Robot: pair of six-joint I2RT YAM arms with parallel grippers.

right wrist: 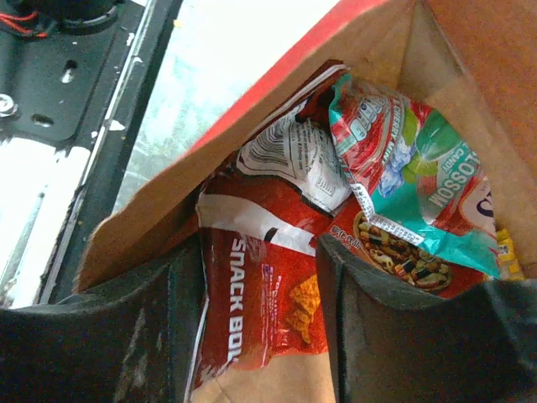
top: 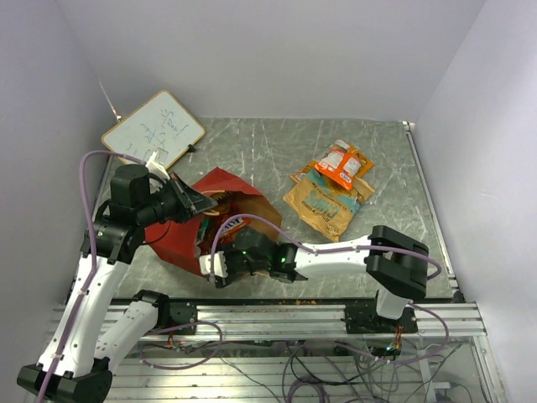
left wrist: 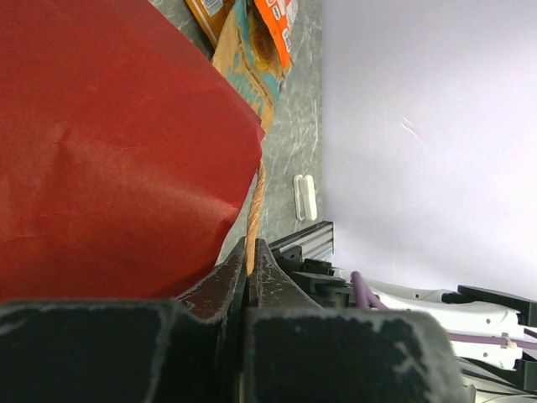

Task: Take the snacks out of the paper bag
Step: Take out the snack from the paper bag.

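top view: paper bag (top: 225, 180) on its side left of centre on table (top: 277, 143), mouth toward lower right. left gripper (top: 195, 201) at bag's upper edge, right gripper (top: 220, 267) at mouth. orange packet (top: 342, 165) and tan packet (top: 323, 208) out on table right of centre, touching. whiteboard (top: 153, 130) upper left.
left wrist: jaws pinched together on tan loop handle (left wrist: 254, 210), red bag wall fills left of frame.
right wrist: jaws apart, straddling red packet (right wrist: 260, 311) inside bag; teal packet (right wrist: 411, 193) to its right.

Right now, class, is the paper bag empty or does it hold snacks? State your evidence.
Not empty. The right wrist view looks into the open paper bag, where a red packet and a teal packet lie inside.
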